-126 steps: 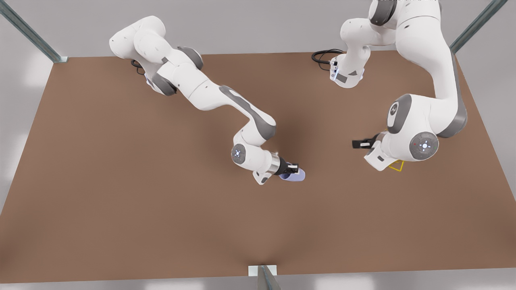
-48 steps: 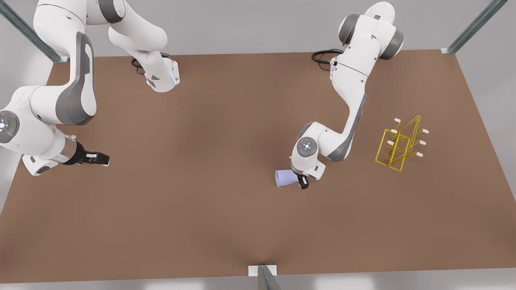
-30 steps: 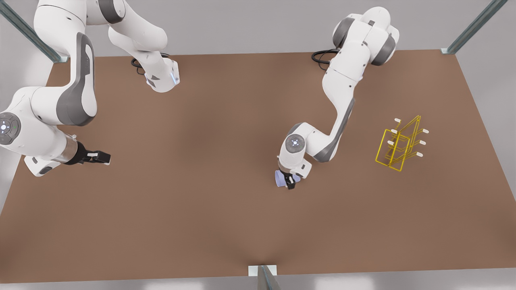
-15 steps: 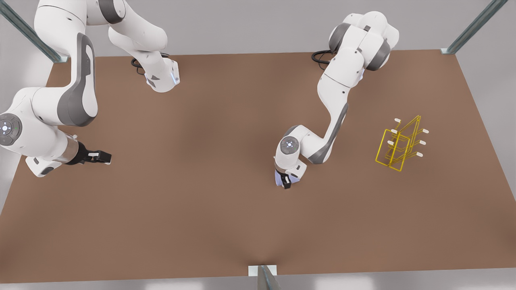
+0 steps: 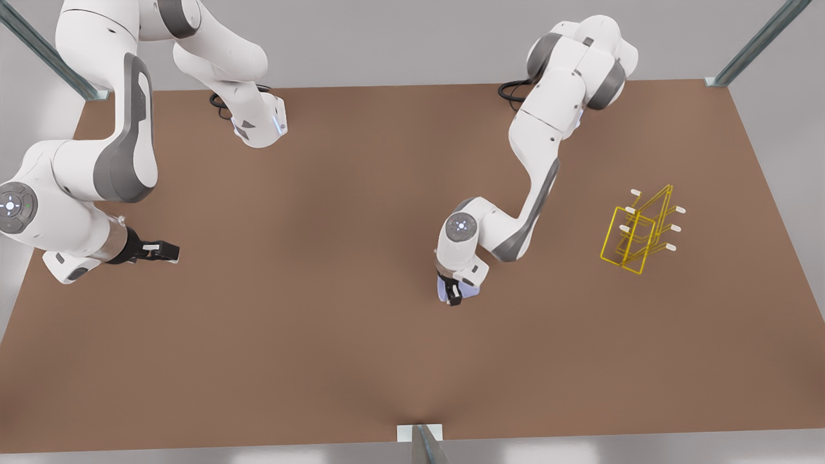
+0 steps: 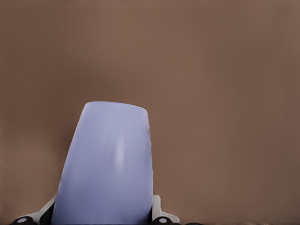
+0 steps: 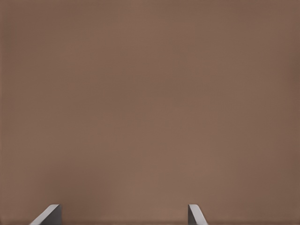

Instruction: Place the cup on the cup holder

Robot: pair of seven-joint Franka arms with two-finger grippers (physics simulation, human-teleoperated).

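Note:
The lavender-blue cup (image 5: 441,290) lies on its side on the brown table, mid-table in the front view, mostly covered by my left gripper (image 5: 454,296). In the left wrist view the cup (image 6: 108,164) sits between the fingers (image 6: 159,214), which press against both of its sides, so the gripper is shut on it. The yellow wire cup holder (image 5: 638,233) stands upright toward the front view's right, well apart from the cup. My right gripper (image 5: 164,252) waits at the front view's left, open, over bare table (image 7: 150,103).
Both arm bases (image 5: 258,125) stand at the far table edge, with a black cable (image 5: 515,90) coiled beside one. Metal frame posts (image 5: 422,444) mark the corners and the middle of the near edge. Bare brown tabletop (image 5: 548,270) lies between the cup and the holder.
My left gripper swung from beside the cup to over it and closed around it, shifting slightly toward the front view's left. The right arm has barely moved.

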